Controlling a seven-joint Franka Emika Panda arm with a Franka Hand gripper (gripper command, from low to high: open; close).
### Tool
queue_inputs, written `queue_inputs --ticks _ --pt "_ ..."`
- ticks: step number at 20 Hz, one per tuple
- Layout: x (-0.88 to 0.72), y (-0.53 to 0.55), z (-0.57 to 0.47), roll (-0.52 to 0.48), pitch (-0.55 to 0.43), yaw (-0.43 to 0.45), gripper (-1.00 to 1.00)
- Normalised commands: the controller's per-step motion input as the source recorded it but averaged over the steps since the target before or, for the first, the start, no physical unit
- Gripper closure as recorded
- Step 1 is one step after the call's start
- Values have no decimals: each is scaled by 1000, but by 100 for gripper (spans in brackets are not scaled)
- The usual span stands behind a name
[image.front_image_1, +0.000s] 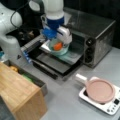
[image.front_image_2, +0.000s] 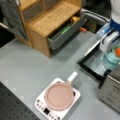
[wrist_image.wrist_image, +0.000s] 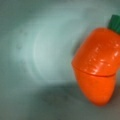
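One toy carrot (image.front_image_1: 58, 46) sits in a pale green bowl (image.front_image_1: 60, 50), and that bowl rests on the tray (image.front_image_1: 72, 56) pulled out over the toaster oven's (image.front_image_1: 96, 32) open door. The arm's hand (image.front_image_1: 55, 37) is right down over the bowl, its white and blue body crowding the rim. The fingers are apart, but I cannot tell from where I stand whether they touch the bowl at all. The wrist view shows only the carrot (wrist_image.wrist_image: 96, 70) lying toward its right side on the bowl's smooth inside (wrist_image.wrist_image: 37, 50), nothing clamped around it.

So the carrot is in the bowl, the bowl is at the oven mouth, and the door stands open.

Elsewhere on the bench (image.front_image_2: 30, 67), a pink pan (image.front_image_2: 59, 96) sits on a small white cooktop (image.front_image_2: 50, 111), well apart from the oven. A wooden cabinet (image.front_image_2: 50, 20) has its grey drawer (image.front_image_2: 65, 33) pulled open, with green and yellow things inside.
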Motion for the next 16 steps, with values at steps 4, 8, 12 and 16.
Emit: queue_inputs --ticks 4,8,12,16 --pt "-104 25 -58 65 -162 -33 -100" --pt "-4 -83 73 55 -182 62 -100" --pt "113 -258 168 55 -129 174 -100" --pt "250 -399 145 20 -40 229 -100"
